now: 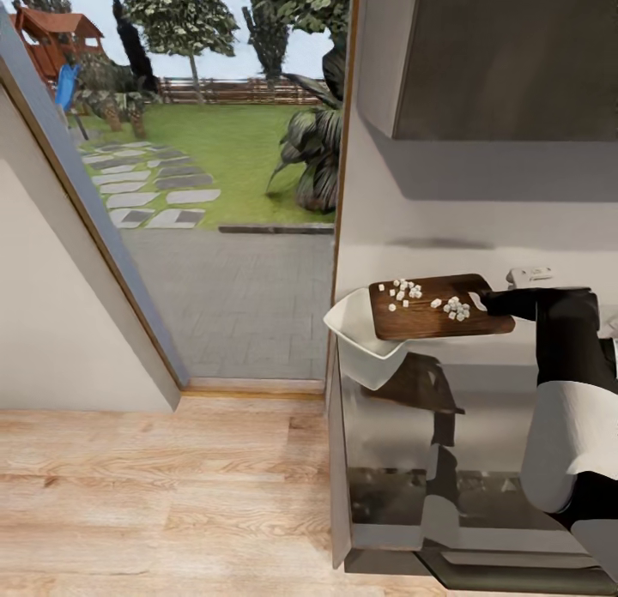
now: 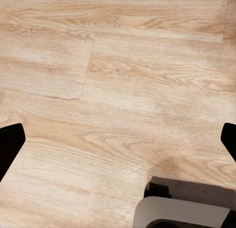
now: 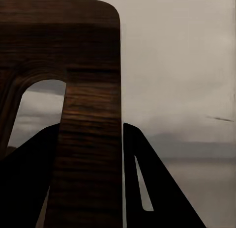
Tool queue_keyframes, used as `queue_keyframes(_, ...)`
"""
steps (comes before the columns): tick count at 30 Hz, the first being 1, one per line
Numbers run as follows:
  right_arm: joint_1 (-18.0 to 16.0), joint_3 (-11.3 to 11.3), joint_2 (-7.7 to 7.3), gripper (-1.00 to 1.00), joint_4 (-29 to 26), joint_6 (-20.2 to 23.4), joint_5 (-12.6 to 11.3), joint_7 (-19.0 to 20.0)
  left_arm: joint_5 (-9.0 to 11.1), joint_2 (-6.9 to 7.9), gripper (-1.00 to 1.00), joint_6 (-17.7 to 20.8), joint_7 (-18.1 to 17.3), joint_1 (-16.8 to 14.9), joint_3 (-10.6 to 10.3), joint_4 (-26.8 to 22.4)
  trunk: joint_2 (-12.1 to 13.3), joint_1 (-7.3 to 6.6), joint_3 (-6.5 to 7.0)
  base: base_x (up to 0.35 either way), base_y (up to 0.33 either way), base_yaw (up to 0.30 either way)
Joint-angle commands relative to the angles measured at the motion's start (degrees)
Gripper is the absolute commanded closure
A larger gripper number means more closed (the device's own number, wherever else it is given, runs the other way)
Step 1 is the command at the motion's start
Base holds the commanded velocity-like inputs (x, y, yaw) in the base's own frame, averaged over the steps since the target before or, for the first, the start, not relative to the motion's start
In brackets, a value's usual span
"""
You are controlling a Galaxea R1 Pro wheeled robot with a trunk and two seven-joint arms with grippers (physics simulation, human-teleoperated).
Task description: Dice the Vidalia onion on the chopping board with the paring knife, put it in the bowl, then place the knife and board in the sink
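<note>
1. Right gripper (image 1: 491, 303) – black, at the right of the head frame – is clamped on the handle end of the rectangular brown wooden chopping board (image 1: 438, 308); in the right wrist view the dark fingers (image 3: 152, 188) straddle the board's handle bar (image 3: 88, 154).
2. Board is held above the glossy grey steel-look countertop (image 1: 481, 425), centre-right of the head frame, roughly level, its left end over the shallow white bowl (image 1: 360, 344).
3. Tiny white cubes of diced onion (image 1: 453, 306) sit on the board in two loose clusters – one upper left, one near the gripper.
4. Bowl sits at the counter's left edge, partly under the board.
5. Left gripper (image 2: 118, 139): black fingertips (image 2: 10, 144) at both frame edges, spread wide, over light wooden plank floor (image 2: 118, 66).
</note>
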Motion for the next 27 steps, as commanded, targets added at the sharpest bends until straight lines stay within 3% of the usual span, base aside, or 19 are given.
queue_keyframes(1, -0.05, 0.36, 0.01, 1.0, -0.06, 0.19, 0.58, 0.58, 0.36, -0.01, -1.0, -0.36, -0.13, -0.09, -0.1, 0.23, 0.34, -0.21, 0.11, 0.0, 0.0, 0.0)
queue_keyframes(5, -0.06, 1.57, 0.05, 1.0, -0.06, 0.38, 0.58, 0.64, 0.36, -0.01, -1.0, -0.36, -0.13, -0.11, -0.12, 0.23, 1.95, -1.09, 0.83, 0.0, 0.0, 0.0)
queue_keyframes(21, -0.07, 1.83, 0.11, 1.0, -0.06, 0.41, 0.65, 0.59, 0.36, -0.01, -1.0, -0.36, -0.13, -0.11, -0.12, 0.22, 8.36, -4.6, 3.7, 0.0, 0.0, 0.0)
queue_keyframes(27, -0.07, 4.24, 0.1, 1.0, -0.06, 1.91, 0.67, 0.58, 0.36, -0.01, -1.0, -0.36, -0.13, -0.11, -0.12, 0.23, 10.77, -5.92, 4.78, 0.0, 0.0, 0.0)
